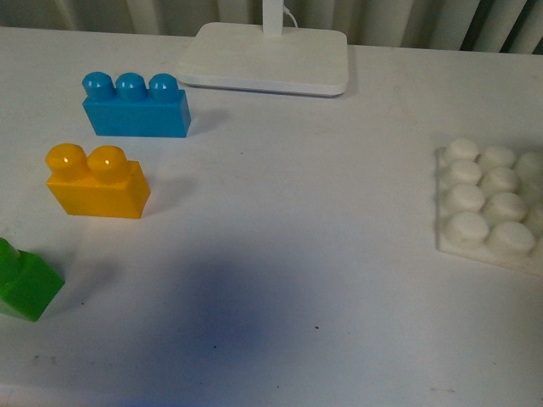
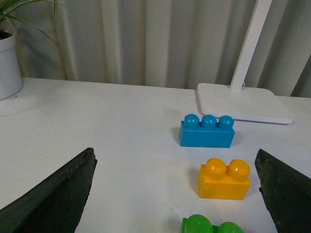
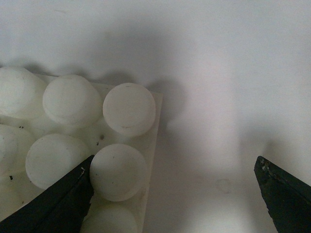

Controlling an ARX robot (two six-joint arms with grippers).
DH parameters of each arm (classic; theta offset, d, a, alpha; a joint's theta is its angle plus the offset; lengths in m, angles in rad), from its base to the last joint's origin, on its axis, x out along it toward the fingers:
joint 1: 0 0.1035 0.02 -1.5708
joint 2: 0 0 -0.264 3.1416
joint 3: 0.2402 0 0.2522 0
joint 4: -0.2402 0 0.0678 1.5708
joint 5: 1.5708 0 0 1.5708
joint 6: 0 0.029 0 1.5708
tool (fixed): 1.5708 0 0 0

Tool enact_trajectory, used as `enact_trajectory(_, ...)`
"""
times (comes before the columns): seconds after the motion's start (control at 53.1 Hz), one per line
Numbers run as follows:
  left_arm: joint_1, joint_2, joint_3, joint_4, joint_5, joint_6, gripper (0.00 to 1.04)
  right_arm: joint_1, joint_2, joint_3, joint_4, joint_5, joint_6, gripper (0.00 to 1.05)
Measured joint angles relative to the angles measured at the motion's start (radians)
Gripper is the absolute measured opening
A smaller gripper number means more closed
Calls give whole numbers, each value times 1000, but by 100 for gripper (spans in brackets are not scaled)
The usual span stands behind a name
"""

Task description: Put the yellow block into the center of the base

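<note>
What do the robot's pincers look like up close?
The left pincer and right pincer each show two matte black, wedge-shaped fingers tapering to a point. No cables or markings show; the arms themselves are out of view.

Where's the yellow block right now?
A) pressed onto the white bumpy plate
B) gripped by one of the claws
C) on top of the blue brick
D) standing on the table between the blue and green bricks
D: the yellow block stands on the table between the blue brick and the green brick, well apart from the base.
</note>
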Motion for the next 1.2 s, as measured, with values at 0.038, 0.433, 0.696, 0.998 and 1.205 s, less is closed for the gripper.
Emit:
enact_trajectory(0.038,0,0,0,0,0,0,98,45,0,0,-3,32,40,96)
enact_trajectory(0.433,0,0,0,0,0,0,98,486,100,105,-63,203,400,96)
enact_trajectory(0.696,0,0,0,0,0,0,98,592,180,199,-95,259,502,96)
enact_trajectory(0.998,0,0,0,0,0,0,98,597,188,228,-90,249,478,96)
enact_trajectory(1.205,0,0,0,0,0,0,98,552,-2,178,-79,129,329,96)
